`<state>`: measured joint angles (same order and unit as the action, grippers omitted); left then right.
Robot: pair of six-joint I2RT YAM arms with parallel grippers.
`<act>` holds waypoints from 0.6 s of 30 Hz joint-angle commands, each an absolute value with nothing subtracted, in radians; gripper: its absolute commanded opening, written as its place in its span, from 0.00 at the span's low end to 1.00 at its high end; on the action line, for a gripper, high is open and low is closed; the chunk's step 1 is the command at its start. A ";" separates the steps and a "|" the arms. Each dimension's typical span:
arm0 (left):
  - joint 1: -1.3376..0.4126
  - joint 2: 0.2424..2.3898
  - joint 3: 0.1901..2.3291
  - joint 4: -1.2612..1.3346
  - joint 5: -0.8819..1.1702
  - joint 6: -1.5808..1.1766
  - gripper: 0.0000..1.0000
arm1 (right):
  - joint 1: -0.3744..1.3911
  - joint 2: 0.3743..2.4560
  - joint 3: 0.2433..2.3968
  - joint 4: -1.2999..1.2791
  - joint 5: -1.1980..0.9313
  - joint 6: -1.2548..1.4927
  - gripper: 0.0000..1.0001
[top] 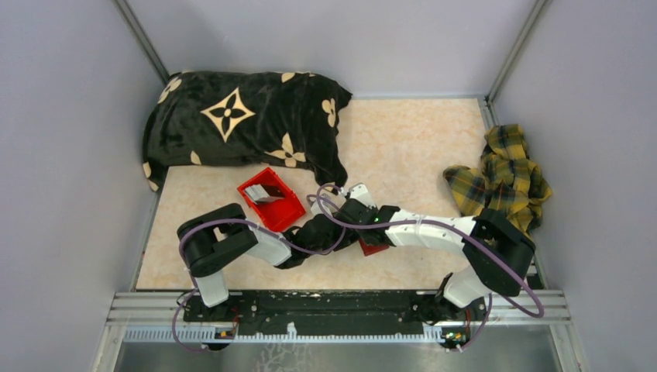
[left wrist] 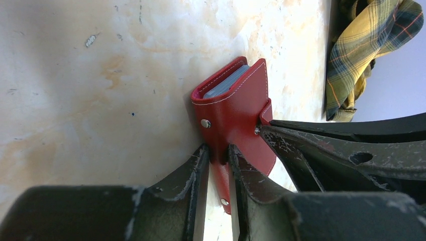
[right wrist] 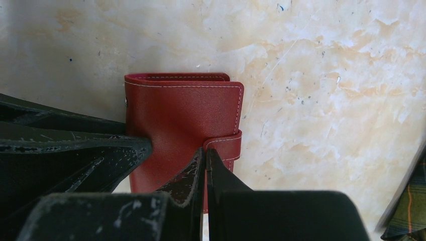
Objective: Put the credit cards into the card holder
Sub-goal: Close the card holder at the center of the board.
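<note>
At the centre of the overhead frame, my left arm (top: 263,244) and right arm (top: 426,230) meet nose to nose over the card holder (top: 374,248). Only a red corner of it shows beneath the right arm, on the tabletop (top: 403,147). Just up and left of them sits a red bin (top: 288,212) with something grey inside, too small for me to name. A black cushion (top: 240,124) fills the upper left, and a plaid cloth (top: 503,174) lies at the right edge.

In the left wrist view the card holder lies flat at mid-frame, folded. The left claw (left wrist: 217,150) is clamped over both covers at its spine, which I judge keeps it steady. The right claw (left wrist: 262,129) comes in from the right, its tip touching the snap tab (left wrist: 266,111). Pale blue-grey edges (left wrist: 226,83) show in the holder's open top end. I cannot tell whether they are the credit cards or only lining.

In the right wrist view the holder's red face fills the centre, with the tab wrapped round its right edge. The right claw is clenched, fingers together, tip against the tab, and I see nothing held between them. I read this as pressing the snap home while the left claw braces the opposite edge, so the task looks close to finished.
</note>
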<state>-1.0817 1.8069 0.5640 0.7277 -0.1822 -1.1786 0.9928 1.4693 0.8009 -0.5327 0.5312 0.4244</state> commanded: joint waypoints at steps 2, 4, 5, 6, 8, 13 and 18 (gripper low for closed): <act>-1.105 1.877 0.538 0.514 -0.149 -1.150 0.28 | 1.011 1.486 0.851 -0.511 0.497 0.454 0.00; -1.105 1.877 0.541 0.513 -0.147 -1.147 0.28 | 1.011 1.488 0.850 -0.510 0.495 0.455 0.00; -1.106 1.878 0.543 0.512 -0.146 -1.146 0.28 | 1.011 1.489 0.849 -0.509 0.491 0.456 0.00; -1.106 1.879 0.545 0.512 -0.146 -1.146 0.27 | 1.012 1.490 0.849 -0.509 0.489 0.455 0.00; -1.106 1.878 0.545 0.511 -0.146 -1.146 0.27 | 1.012 1.495 0.846 -0.509 0.488 0.457 0.00; -1.107 1.875 0.545 0.510 -0.149 -1.147 0.27 | 1.015 1.501 0.831 -0.500 0.480 0.463 0.00; -1.111 1.876 0.542 0.518 -0.151 -1.153 0.27 | 1.020 1.516 0.809 -0.488 0.463 0.482 0.00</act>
